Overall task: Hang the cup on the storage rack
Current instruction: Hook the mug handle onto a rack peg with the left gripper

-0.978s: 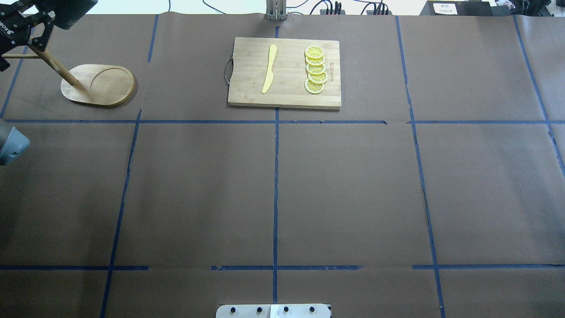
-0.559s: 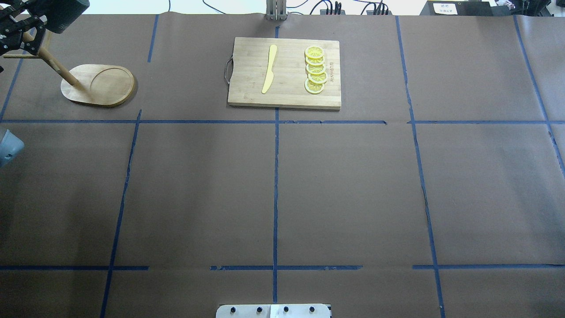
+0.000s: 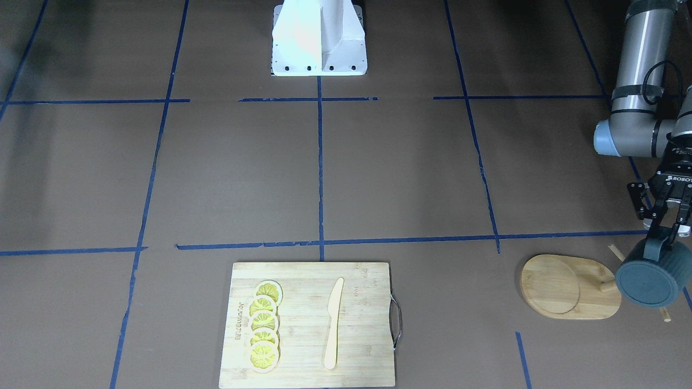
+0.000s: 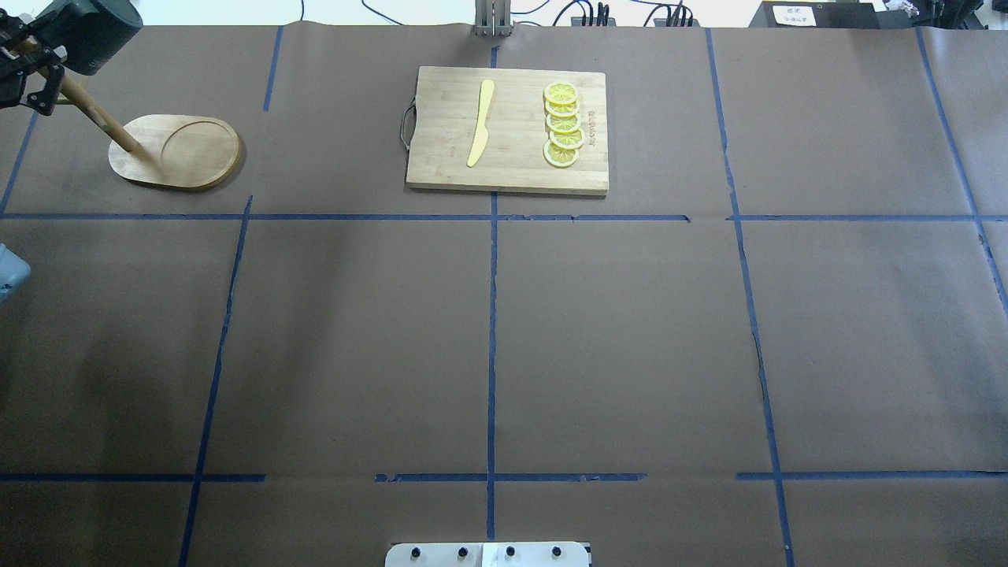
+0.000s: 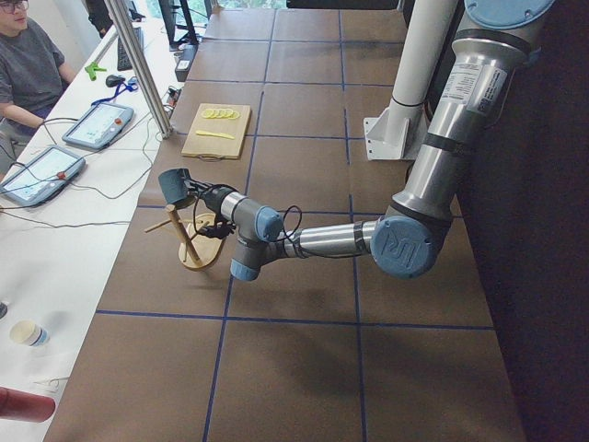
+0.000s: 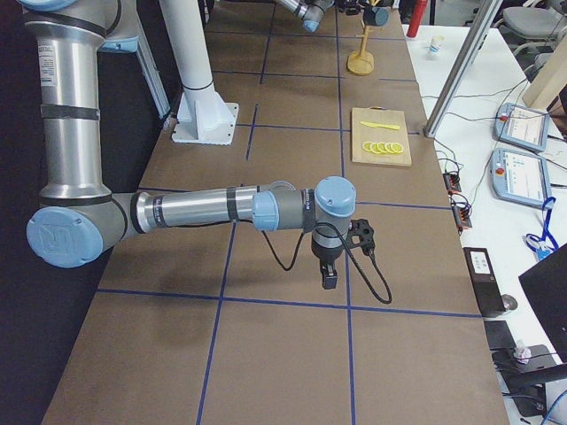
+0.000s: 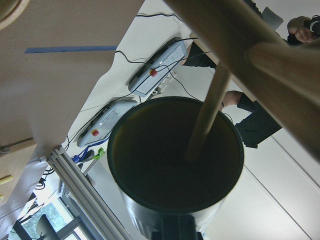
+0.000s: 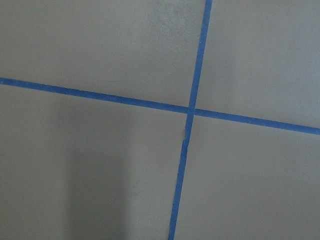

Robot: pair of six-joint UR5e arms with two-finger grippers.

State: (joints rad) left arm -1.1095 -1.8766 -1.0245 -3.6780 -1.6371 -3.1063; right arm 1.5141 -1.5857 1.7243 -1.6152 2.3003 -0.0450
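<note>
The cup (image 3: pixel 647 279), a dark blue-grey mug, hangs by its handle from my left gripper (image 3: pixel 660 237), which is shut on it. It is held in the air beside the top of the storage rack's post (image 4: pixel 102 118), over the far end of the bamboo base (image 3: pixel 562 286). In the left wrist view a thin peg (image 7: pixel 207 112) crosses the cup's round face (image 7: pixel 150 165), with the thick post (image 7: pixel 235 30) close above. The cup also shows in the overhead view (image 4: pixel 87 27). My right gripper (image 6: pixel 330 276) hangs low over bare table, and I cannot tell if it is open or shut.
A rectangular cutting board (image 4: pixel 441 134) with a yellow knife (image 4: pixel 480 122) and several lemon slices (image 4: pixel 563 126) lies at the far middle. The robot's white pedestal (image 3: pixel 319 38) stands at the near edge. A person and tablets (image 5: pixel 97 124) are beyond the table's far edge.
My left gripper has carried the cup leftward in the overhead view, closer over the rack's post top. The rack and cutting board have not moved.
</note>
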